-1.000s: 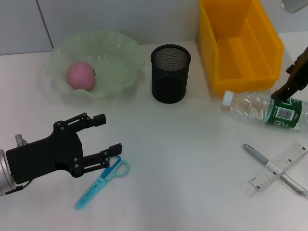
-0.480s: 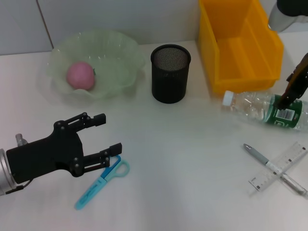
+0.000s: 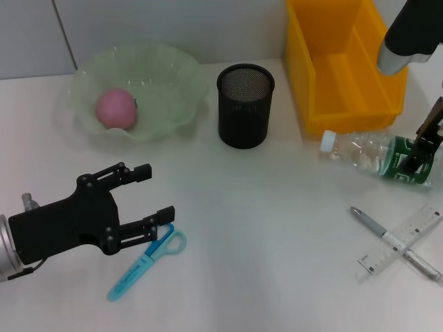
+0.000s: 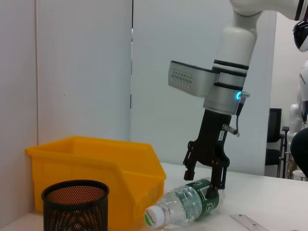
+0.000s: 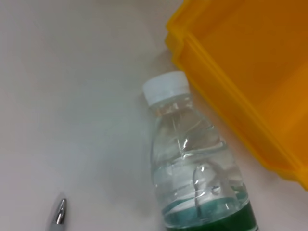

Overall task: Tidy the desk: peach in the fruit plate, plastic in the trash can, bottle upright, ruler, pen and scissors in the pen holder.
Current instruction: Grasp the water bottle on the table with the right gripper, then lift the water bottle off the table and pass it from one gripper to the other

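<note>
1. The pale green fruit plate (image 3: pixel 176 97) sits at the far left of the surface (image 3: pixel 277 221), and the pink peach (image 3: pixel 115 108) lies inside it, left of centre.
2. The black mesh pen holder (image 3: pixel 245 105) stands upright beside the plate, with nothing showing above its rim.
3. The yellow bin (image 3: pixel 344 66) stands at the far right; the part of its inside that shows holds nothing.
4. Just in front of the bin, the bottle (image 3: pixel 377 158) lies on its side, white cap pointing toward the pen holder.
5. The right gripper (image 4: pixel 204 178) hangs over the bottle's green label, fingers spread to either side of it.
6. The left gripper (image 3: pixel 156 193) hovers low at the near left, fingers spread wide and holding nothing, the lower tip just above the blue scissors (image 3: pixel 147 262).
7. The pen (image 3: pixel 393 242) and the clear ruler (image 3: pixel 401 239) lie crossed near the right edge.
8. The middle of the surface offers wide bare room between the scissors and the pen.
</note>
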`<state>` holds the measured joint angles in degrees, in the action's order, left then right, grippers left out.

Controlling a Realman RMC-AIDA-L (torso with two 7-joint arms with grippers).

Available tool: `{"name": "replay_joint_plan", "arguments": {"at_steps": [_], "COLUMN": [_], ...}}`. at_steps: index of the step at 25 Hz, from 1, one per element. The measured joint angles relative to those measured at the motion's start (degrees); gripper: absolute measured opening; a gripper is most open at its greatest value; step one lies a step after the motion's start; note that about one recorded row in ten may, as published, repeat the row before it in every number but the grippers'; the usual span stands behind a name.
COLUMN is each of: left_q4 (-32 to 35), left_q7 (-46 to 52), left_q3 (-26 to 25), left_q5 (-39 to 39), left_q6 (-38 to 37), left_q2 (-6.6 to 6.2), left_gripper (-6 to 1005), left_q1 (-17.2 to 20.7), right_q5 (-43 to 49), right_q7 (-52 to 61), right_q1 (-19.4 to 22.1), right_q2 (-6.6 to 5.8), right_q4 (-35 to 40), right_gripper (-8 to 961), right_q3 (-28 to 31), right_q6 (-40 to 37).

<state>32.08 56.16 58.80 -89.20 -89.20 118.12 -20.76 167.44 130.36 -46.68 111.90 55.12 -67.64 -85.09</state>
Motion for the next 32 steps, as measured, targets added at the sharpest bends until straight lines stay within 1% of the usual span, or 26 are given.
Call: {"name": "replay_joint_plan", "arguments": {"at_steps": [6,8,13,15,18,32], "left_q4": [0.0,0.0,0.0,0.0,0.0,0.0], "left_q7": [0.06,0.09,0.09,0.09,0.09,0.09], "left_q3": [0.03,0.08,0.5,0.63,0.63,0.7], "left_q5": [0.0,0.0,0.0,0.0,0.0,0.0], "left_q6": [0.0,0.0,0.0,0.0,0.0,-0.01], "left_q2": [0.0,0.0,0.0,0.0,0.0,0.0], "left_gripper": [787,787,787,787,787,787], "left_q1": [-0.13,-0.2,-0.32,-0.33,-0.34,-0.4], "right_q5": [-0.04,-0.06,-0.08,-0.08,-0.11,-0.11], "right_q7": [0.03,0.03,0.04,0.04,-0.21,-0.41], "right_q1": [-0.76,-1.59,-2.61,-2.77,-3.11,-3.17], "right_q2": [0.3,0.39,0.48,0.58,1.11,1.61], "right_q4": [-3.3,-6.31,-9.52,-9.87,-10.42,-11.26], "right_gripper": [839,840,841,841,842,840], "right_q3": [-0.03,-0.04,-0.04,-0.05,-0.05,-0.22], "right_q6": [3.03,4.93,7.15,7.43,7.96,8.27]}}
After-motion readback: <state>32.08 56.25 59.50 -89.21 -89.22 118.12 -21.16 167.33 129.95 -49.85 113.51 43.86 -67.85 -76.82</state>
